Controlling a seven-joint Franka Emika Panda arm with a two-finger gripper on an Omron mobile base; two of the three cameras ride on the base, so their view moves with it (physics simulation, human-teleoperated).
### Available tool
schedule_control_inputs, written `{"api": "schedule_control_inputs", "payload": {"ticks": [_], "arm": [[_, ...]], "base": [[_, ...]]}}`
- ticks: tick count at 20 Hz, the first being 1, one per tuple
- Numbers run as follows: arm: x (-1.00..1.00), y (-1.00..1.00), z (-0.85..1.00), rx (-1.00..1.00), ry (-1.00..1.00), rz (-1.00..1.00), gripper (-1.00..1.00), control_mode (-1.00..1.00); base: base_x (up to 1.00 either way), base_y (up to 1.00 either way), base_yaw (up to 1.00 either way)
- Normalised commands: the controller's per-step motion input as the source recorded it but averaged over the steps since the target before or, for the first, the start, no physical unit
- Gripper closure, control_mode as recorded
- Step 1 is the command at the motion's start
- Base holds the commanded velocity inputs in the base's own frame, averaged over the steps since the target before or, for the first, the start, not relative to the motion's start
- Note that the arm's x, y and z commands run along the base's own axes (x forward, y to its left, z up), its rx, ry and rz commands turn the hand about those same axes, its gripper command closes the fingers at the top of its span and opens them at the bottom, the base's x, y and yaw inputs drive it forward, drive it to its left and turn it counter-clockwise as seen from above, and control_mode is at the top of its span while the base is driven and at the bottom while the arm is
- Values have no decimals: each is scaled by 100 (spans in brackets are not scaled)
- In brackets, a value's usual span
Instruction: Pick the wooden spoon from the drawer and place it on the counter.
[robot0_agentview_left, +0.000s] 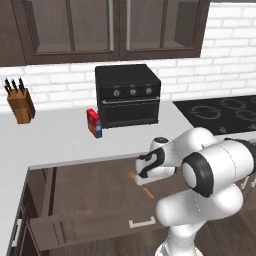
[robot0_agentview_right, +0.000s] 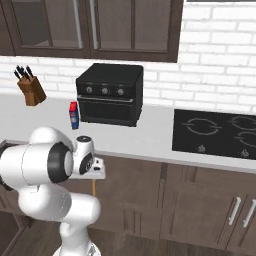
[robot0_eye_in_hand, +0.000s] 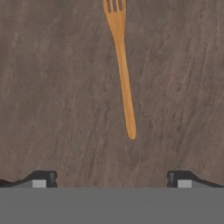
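Two base views flanking the arm, both facing the counter (robot0_agentview_left: 65, 142), hand view close above the drawer (robot0_eye_in_hand: 52, 87) floor

Open drawer (robot0_agentview_left: 90, 185) — wooden fork (robot0_eye_in_hand: 122, 74) flat on its floor.

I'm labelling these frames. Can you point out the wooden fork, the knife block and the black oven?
wooden fork (robot0_eye_in_hand: 124, 87), hand view, mid-handle.
knife block (robot0_agentview_left: 21, 106), left base view, block's front face.
black oven (robot0_agentview_left: 129, 107), left base view, its door.
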Motion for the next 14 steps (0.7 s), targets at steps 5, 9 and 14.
{"api": "schedule_control_inputs", "payload": {"ticks": [5,9,14], "arm": [[11,0,-40,1,-2,-2,-100,-100],[2,0,-33,0,0,0,-100,-100],[8,-4,-25,0,0,0,-100,-100]], "base": [[0,0,0],[0,0,0],[0,0,0]]}}
